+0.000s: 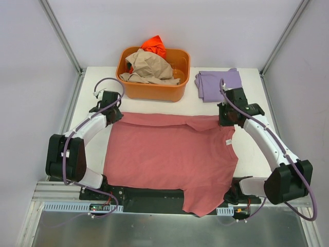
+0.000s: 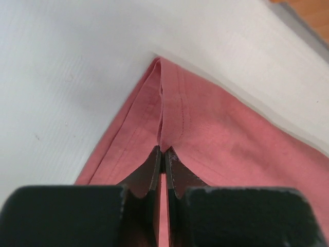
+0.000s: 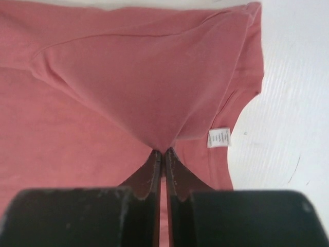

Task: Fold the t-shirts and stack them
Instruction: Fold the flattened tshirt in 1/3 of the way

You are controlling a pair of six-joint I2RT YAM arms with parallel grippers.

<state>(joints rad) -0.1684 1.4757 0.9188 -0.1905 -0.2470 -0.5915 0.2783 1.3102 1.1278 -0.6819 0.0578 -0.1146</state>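
Observation:
A dusty rose-red t-shirt (image 1: 169,154) lies spread on the white table, its near part hanging over the front edge. My left gripper (image 1: 114,114) is shut on its far left corner, pinching the hem (image 2: 163,149). My right gripper (image 1: 226,121) is shut on the far right edge, pinching a fold of cloth (image 3: 163,149) beside a white care label (image 3: 219,137). A folded lavender purple t-shirt (image 1: 216,84) lies at the far right. A tan t-shirt (image 1: 149,67) and a bright orange one (image 1: 154,46) sit in the tub.
A rigid orange plastic tub (image 1: 154,90) stands at the back centre of the table. Bare white table (image 1: 95,149) shows left and right of the red shirt. Metal frame posts rise at the far corners.

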